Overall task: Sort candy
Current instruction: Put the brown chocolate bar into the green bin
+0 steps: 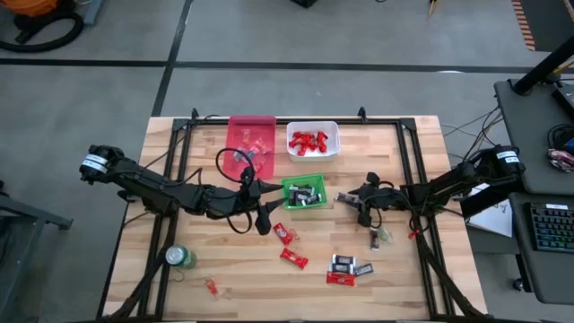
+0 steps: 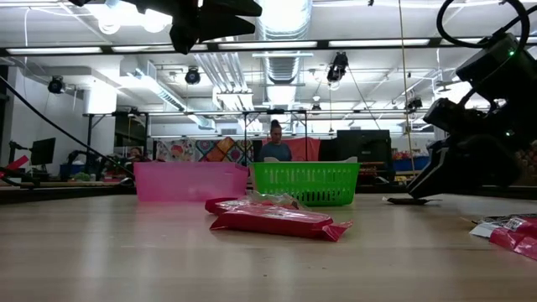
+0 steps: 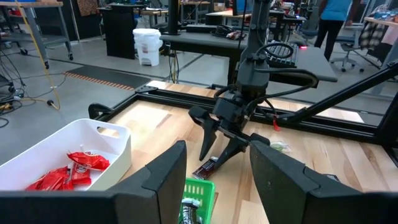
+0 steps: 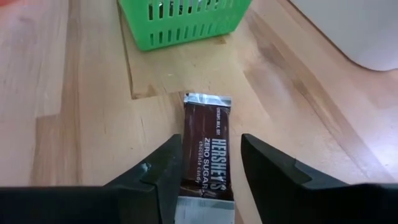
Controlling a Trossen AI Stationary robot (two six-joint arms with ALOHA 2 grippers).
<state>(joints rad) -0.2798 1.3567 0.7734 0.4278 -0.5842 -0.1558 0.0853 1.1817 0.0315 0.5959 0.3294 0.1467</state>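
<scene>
A dark-wrapped candy (image 4: 208, 149) lies flat on the table just right of the green bin (image 1: 305, 193), which holds dark candy. My right gripper (image 4: 211, 163) is low over it, open, one finger along each long side; it also shows in the high view (image 1: 349, 199). My left gripper (image 3: 217, 180) hovers open and empty above the green bin's left edge (image 1: 276, 190). Red candy (image 1: 309, 141) fills the white bin (image 1: 334, 144). More candy lies loose on the near half of the table: red pieces (image 1: 285, 234) (image 1: 293, 258) and a mixed cluster (image 1: 346, 268). My right gripper comes slanting down from the table's right, its fingers lying along the candy's length. One finger (image 4: 165, 171) stands right at the wrapper's long edge (image 4: 185, 155), and I cannot tell whether it touches. The other finger (image 4: 264, 165) stands a little off the opposite edge.
A pink bin (image 1: 251, 144) stands at the far side, left of the white one. A green can (image 1: 179, 257) stands near the front left, with a small sweet (image 1: 212, 287) beside it. Black rails (image 1: 408, 161) frame the table. A person (image 2: 274, 143) stands in the room behind.
</scene>
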